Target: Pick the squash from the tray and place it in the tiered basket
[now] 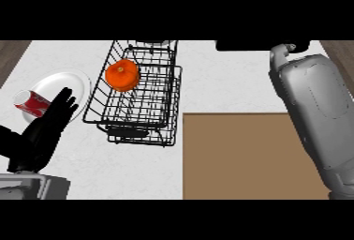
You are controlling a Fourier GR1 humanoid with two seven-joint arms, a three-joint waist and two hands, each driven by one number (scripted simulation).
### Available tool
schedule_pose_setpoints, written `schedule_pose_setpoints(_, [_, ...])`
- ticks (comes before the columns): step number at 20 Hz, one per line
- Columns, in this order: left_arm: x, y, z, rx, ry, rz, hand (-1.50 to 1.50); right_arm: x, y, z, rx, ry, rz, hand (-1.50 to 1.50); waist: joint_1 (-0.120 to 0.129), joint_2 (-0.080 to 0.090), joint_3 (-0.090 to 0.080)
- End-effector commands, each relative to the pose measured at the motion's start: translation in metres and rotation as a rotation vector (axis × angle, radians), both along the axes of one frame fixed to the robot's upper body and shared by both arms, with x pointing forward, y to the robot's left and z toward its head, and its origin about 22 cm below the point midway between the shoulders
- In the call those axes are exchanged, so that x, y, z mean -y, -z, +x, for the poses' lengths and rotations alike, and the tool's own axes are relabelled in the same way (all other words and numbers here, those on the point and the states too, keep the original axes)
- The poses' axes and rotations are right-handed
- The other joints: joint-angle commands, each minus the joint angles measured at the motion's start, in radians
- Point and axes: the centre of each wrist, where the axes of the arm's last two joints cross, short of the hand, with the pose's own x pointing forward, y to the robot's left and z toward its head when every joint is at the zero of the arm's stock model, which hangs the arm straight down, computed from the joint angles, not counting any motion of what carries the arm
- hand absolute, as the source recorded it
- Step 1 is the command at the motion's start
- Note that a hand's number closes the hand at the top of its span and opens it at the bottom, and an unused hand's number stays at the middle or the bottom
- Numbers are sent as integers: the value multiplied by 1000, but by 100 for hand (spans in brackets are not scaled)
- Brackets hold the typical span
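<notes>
Squash (122, 76) sits in the tiered basket (138, 117) on the counter (228, 79). Left robot hand (52, 119) rests wide, fingers straight, beside plate (59, 84). Right forearm (314, 112) visible; its robot hand hidden.

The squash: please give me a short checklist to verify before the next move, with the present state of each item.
1. Squash lies inside the tiered basket: ok.
2. Which tier holds the squash: cannot tell.
3. Tray carries nothing in its visible part: ok.
4. Left robot hand is open, fingers up, at the lower left, holding nothing: ok.
5. Right robot hand is free of the basket: cannot tell; only the right forearm shows.
6. Red can and white plate lie beside the basket, apart from it: ok.
</notes>
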Motion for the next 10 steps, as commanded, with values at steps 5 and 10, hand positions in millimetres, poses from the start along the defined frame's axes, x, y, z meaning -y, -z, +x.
schedule_pose_setpoints(5, [1,25,-15,-54,-8,-19,0,112,-23,-22,21,39,8,-150,-1,2,-8])
schedule_pose_setpoints(10, [-4,18,-3,-40,-14,-23,0,188,-17,-30,32,57,-9,-150,5,8,-7])
